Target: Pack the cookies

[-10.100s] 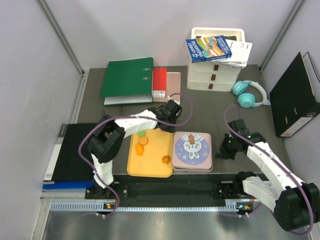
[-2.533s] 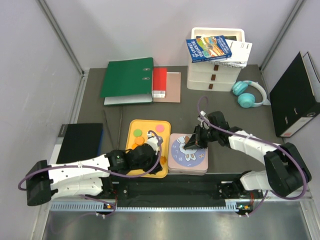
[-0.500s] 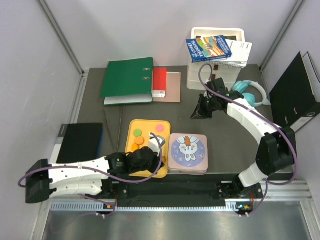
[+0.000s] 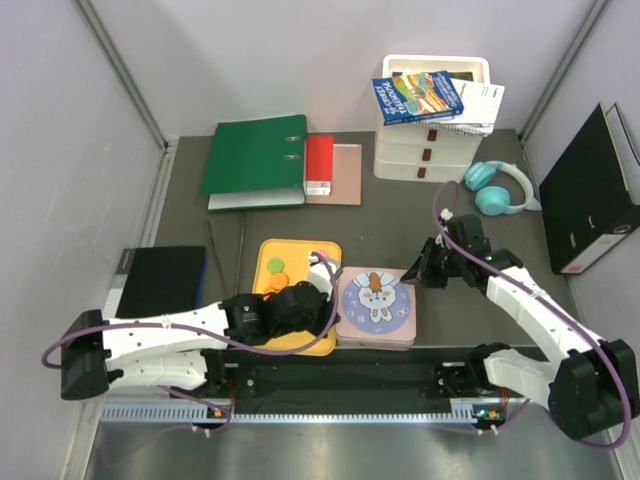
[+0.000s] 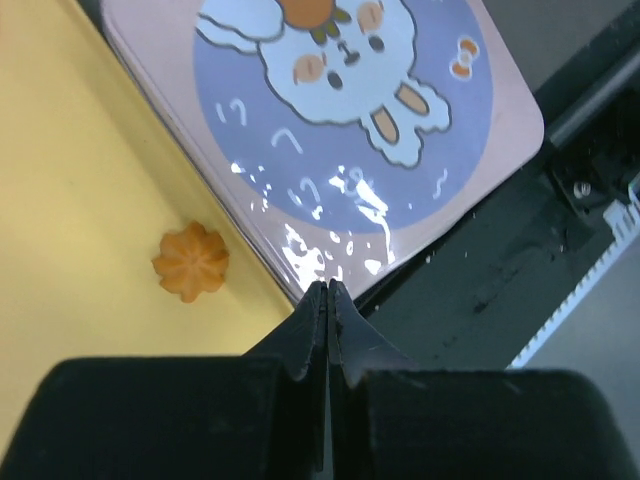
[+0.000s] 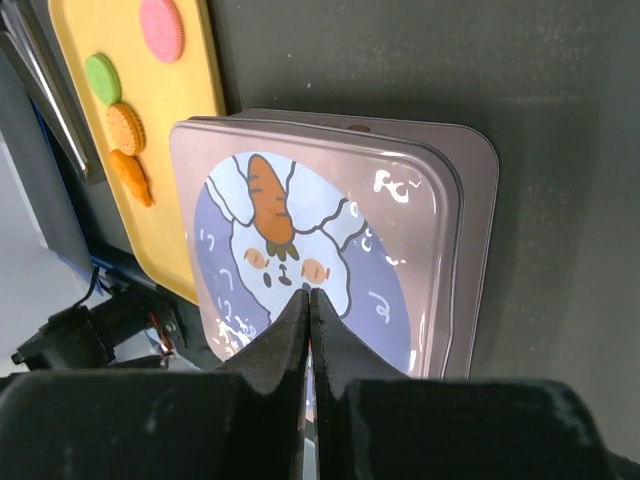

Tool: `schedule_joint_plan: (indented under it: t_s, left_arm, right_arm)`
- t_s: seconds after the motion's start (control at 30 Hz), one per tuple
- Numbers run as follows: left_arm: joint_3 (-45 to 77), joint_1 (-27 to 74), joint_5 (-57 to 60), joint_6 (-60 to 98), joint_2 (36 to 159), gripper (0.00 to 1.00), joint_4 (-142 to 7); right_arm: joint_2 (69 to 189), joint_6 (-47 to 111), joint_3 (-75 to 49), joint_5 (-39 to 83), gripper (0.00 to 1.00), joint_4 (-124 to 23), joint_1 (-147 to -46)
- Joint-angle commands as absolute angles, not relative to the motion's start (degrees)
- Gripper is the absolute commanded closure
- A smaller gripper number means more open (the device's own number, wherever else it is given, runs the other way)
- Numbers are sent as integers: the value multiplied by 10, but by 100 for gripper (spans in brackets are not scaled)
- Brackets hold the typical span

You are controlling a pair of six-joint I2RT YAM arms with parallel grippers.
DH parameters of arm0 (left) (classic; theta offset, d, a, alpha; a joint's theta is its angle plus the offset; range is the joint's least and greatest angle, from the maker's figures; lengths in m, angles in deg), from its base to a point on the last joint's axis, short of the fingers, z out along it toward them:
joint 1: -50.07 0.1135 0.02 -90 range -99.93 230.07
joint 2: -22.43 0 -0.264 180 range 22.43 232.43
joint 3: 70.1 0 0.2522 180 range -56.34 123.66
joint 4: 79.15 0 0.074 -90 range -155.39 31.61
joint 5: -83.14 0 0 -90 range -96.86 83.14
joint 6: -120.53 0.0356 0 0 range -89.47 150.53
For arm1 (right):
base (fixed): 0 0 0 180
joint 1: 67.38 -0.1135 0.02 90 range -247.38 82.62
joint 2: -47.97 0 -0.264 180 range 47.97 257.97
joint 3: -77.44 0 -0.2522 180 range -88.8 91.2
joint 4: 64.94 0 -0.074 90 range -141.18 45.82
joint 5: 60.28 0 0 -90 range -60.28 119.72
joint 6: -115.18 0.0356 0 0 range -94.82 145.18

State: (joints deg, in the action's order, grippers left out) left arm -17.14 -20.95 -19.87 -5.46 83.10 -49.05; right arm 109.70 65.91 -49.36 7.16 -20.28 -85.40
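Beyond my left claw [image 5: 327, 290], at the back of the surface [image 4: 400, 215], I see a green binder [image 4: 255, 155] with a red book [image 4: 319, 165] just beside it on the right. Left of that claw lies a black folder [image 4: 160, 285]. Well beyond my right claw [image 6: 308, 295] stands a white drawer unit [image 4: 425, 140] topped with books [image 4: 418, 97]. Teal headphones [image 4: 497, 187] lie just beside the unit. A black binder [image 4: 590, 190] stands to the right of that claw.
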Motion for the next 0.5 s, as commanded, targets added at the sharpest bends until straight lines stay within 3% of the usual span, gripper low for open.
schedule_joint_plan:
  t_s: [0.0,0.23,0.47]
  left_arm:
    - [-221,-220,-117,-18,762,100,-496]
    - [-318,-278,-223,-9,673,100,-542]
    - [-325,-365,-251,22,786,100,-624]
  right_arm:
    - [1059,665,-475,100,100,-224,-848]
    - [1050,680,-490,108,100,-255,-847]
    - [1053,696,-476,102,100,-279,-847]
